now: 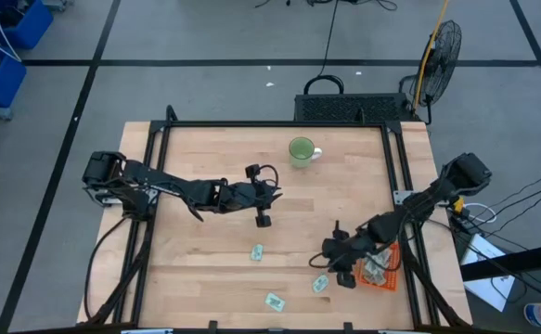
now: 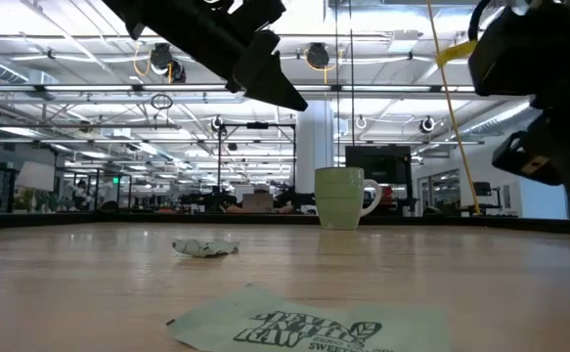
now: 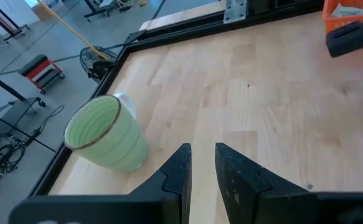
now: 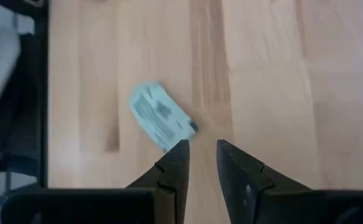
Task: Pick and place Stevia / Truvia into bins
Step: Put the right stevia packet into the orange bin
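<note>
Three pale green Stevia / Truvia sachets lie flat on the wooden table: one (image 1: 258,251) mid-table, one (image 1: 321,284) and one (image 1: 273,301) near the front edge. The orange bin (image 1: 392,278) at the near right holds more sachets. My right gripper (image 1: 330,264) hangs over the table just left of the bin, pointing down at a slant. Its fingers are narrowly open and hold nothing (image 4: 202,149), with a sachet (image 4: 162,115) just beyond one fingertip. My left gripper (image 1: 263,218) waits above mid-table, narrowly open and holding nothing (image 3: 203,152).
A round green mug (image 1: 301,150) stands upright toward the far edge; it also shows ahead of my left gripper as the mug (image 3: 103,134). Black rails (image 1: 149,213) frame the table's sides. In the low view one sachet (image 2: 304,328) lies close by and a crumpled one (image 2: 204,247) farther off.
</note>
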Tool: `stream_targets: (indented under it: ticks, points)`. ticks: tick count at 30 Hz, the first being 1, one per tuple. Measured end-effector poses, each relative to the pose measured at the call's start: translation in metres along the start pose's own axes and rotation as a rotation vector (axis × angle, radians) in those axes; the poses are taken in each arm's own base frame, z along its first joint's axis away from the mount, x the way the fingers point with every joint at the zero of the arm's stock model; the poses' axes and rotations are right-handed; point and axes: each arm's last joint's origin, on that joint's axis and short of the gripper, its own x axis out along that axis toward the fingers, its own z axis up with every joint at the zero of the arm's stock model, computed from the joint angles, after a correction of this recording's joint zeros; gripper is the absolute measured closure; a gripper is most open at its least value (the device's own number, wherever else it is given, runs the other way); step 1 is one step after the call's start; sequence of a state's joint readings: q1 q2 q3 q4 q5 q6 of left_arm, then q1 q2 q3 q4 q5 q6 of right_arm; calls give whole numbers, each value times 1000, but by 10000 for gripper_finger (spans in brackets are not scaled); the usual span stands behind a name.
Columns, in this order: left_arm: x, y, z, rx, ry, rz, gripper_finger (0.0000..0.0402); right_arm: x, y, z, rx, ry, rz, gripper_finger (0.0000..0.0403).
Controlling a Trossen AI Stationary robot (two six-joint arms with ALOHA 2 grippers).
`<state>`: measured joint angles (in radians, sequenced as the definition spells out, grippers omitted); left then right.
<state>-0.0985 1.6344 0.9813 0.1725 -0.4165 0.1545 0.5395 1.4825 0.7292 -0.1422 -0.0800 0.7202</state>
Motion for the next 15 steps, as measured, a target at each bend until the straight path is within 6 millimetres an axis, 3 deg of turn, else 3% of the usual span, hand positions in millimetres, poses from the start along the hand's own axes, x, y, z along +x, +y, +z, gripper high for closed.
stream_targets:
  ticks: [7, 15]
  points:
    - [0, 0, -3, 8, 25, -4, 323, 7, -9, 6, 27, -17, -33, 330]
    - [0, 0, -3, 12, 33, -5, 323, 12, -15, -5, 112, 0, -18, 328]
